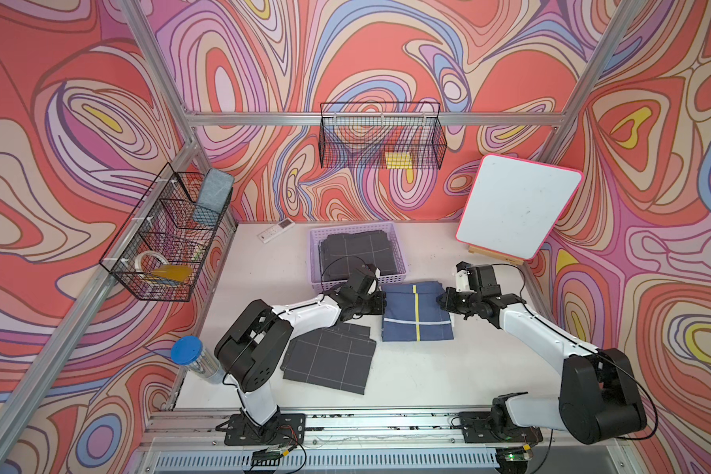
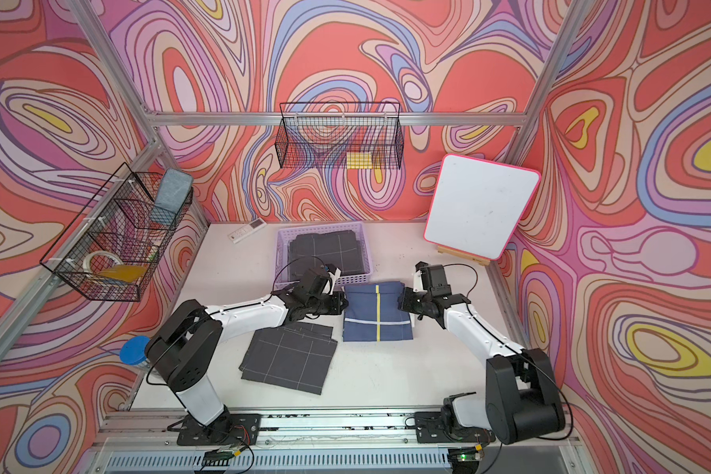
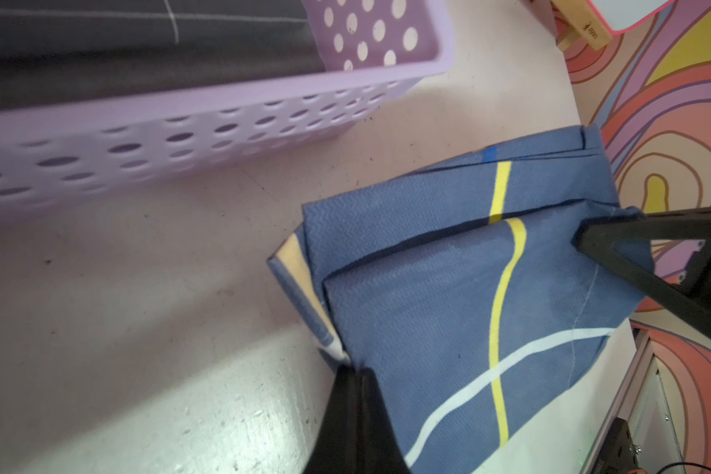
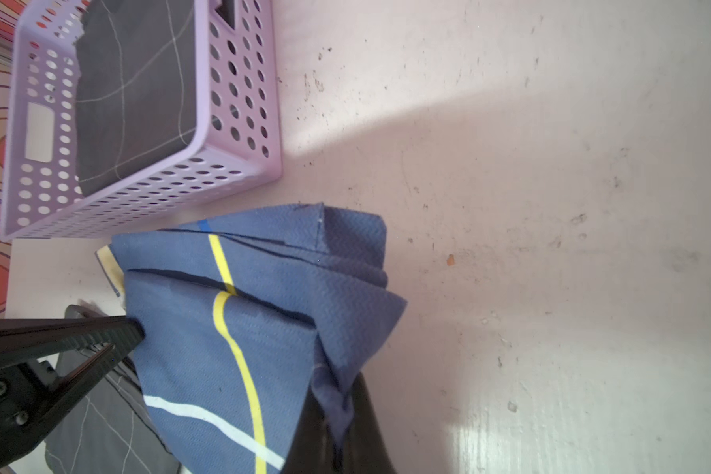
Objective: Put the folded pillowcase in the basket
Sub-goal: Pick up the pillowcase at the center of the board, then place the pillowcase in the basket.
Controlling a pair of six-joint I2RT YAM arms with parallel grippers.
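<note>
The left gripper (image 3: 352, 371) is closed tight, its jaws pinching the left edge of the blue pillowcase (image 1: 417, 314). The right gripper (image 4: 339, 394) is clamped the same way, with a bunch of the pillowcase's right edge caught between its jaws. The folded pillowcase, crossed by a yellow and a white stripe, is being lifted off the table (image 1: 427, 381) between the two grippers. It is just in front of the basket (image 1: 313, 254) and outside it, its far edge close to the basket's front wall. Inside the basket lies a grey cloth (image 1: 358, 250) with thin white lines. A grey stack (image 1: 329, 359) sits farther in front of the basket, toward its left side.
</note>
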